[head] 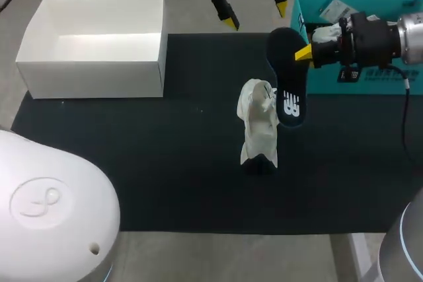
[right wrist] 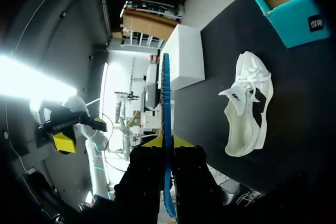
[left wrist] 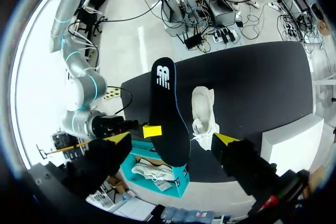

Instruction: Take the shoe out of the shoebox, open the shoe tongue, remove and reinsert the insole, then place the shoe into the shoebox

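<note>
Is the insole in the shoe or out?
Out: the right gripper is shut on the insole, held apart from the shoe on the mat.

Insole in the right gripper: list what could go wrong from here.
1. The right gripper pinches the insole by one edge only, so its long free end may twist or slip.
2. The shoe lies unheld, with the left gripper open and away from it. Pushing the insole in could shove it aside.
</note>
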Motion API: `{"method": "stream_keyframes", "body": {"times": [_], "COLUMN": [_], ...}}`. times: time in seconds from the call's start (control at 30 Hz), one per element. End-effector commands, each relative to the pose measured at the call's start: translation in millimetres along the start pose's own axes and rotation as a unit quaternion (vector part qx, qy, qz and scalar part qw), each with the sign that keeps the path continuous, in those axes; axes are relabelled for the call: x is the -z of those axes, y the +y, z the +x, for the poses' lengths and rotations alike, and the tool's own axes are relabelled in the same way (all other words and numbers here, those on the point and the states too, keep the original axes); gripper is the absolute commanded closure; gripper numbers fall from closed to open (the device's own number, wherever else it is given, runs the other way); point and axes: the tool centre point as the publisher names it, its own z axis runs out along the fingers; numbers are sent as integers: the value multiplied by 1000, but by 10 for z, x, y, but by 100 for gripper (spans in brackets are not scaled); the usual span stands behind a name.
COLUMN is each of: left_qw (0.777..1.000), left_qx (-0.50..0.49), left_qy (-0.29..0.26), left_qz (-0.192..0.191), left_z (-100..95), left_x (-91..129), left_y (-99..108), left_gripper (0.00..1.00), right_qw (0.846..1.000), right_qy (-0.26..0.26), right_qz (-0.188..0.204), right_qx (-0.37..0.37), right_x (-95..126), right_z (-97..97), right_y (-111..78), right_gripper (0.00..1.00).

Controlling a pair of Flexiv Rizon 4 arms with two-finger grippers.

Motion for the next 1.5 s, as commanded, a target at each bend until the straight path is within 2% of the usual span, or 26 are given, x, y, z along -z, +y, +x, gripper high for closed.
{"method": "stream_keyframes", "body": {"times": [0.03, 0.27, 0.43, 0.5, 0.7, 1.0, 1.27, 1.4, 1.5], "left_qw": [996, 995, 995, 995, 994, 995, 995, 996, 998], "left_qx": [14, 16, 11, 7, 5, 7, 13, 16, 14], "left_qy": [93, 97, 93, 98, 109, 96, 94, 84, 54], "left_qz": [-3, -10, -14, -17, -17, -26, -24, -24, -23], "left_z": [-115, -237, -320, -333, -349, -421, -406, -394, -365], "left_x": [-21, -53, -42, -29, -26, -37, -36, -31, -30], "left_y": [23, 171, 222, 221, 253, 276, 267, 268, 268], "left_gripper": [0, 0, 0, 0, 0, 0, 0, 0, 0], "right_qw": [1000, 1000, 998, 997, 998, 998, 998, 998, 998], "right_qy": [-4, -1, 63, 71, 70, 67, 67, 66, 66], "right_qz": [1, 4, -2, -3, -5, -8, -7, -4, -4], "right_qx": [0, 3, -5, -6, -4, -4, -2, -2, -2], "right_x": [-48, -77, -108, -111, -117, -87, -82, -81, -69], "right_z": [29, 54, 51, 46, 42, 53, 67, 69, 67], "right_y": [29, 52, 44, 40, 39, 27, 46, 50, 55], "right_gripper": [100, 100, 100, 100, 100, 100, 100, 100, 100]}}
